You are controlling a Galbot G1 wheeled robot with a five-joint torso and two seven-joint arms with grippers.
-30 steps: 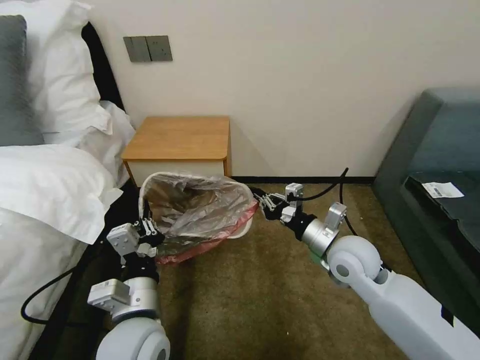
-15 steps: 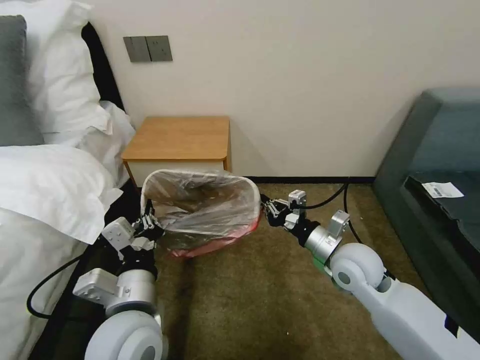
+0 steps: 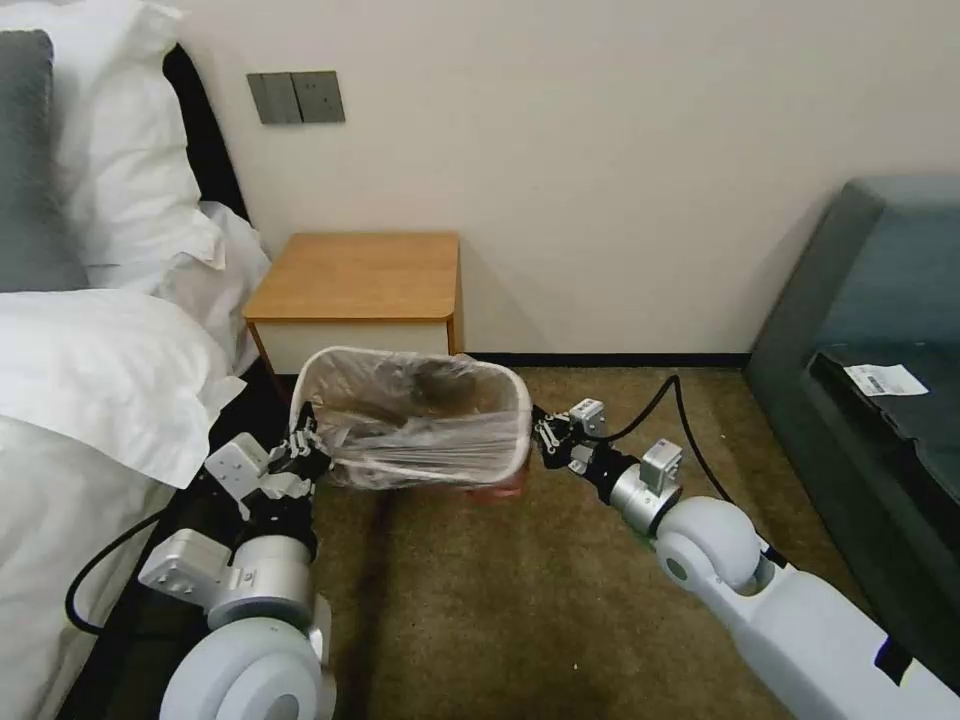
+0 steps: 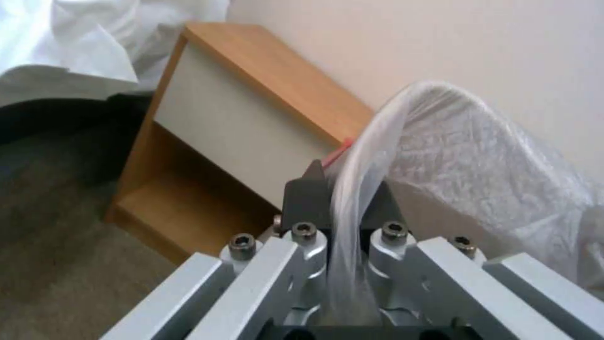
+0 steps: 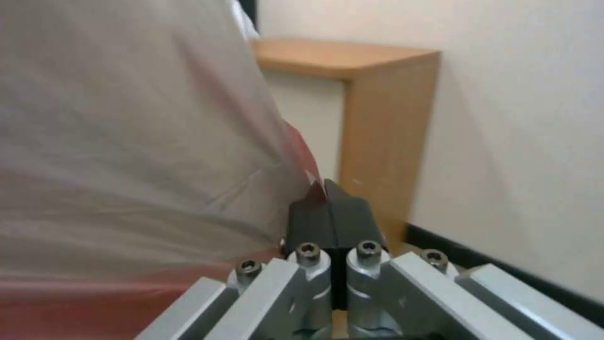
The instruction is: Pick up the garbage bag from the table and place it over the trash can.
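Note:
The trash can (image 3: pixel 519 398) stands on the carpet in front of the table (image 3: pixel 360 275), which has nothing on its top. The garbage bag (image 3: pixel 420 420) is stretched across the can's mouth and hangs down its sides, with its red-pink band (image 3: pixel 492 488) low at the front right. My left gripper (image 3: pixel 305 450) is shut on the bag's edge at the can's left side. My right gripper (image 3: pixel 541 435) is shut on the edge at the right side. The left wrist view shows a bunched strand of the bag (image 4: pixel 478 156) between the left gripper (image 4: pixel 343 189) fingers. In the right wrist view, the right gripper (image 5: pixel 327 189) pinches the bag (image 5: pixel 126 141).
A bed with white pillows (image 3: pixel 90 350) lies close on the left. A dark sofa (image 3: pixel 880 330) stands at the right. Black cables (image 3: pixel 665 395) trail from both wrists. Open carpet (image 3: pixel 480 600) lies in front of the can. The wall (image 3: pixel 600 180) is just behind the table.
My right gripper has come down with the bag's edge. The bag's mouth went from tilted to level around the can's rim, and the red band dropped lower.

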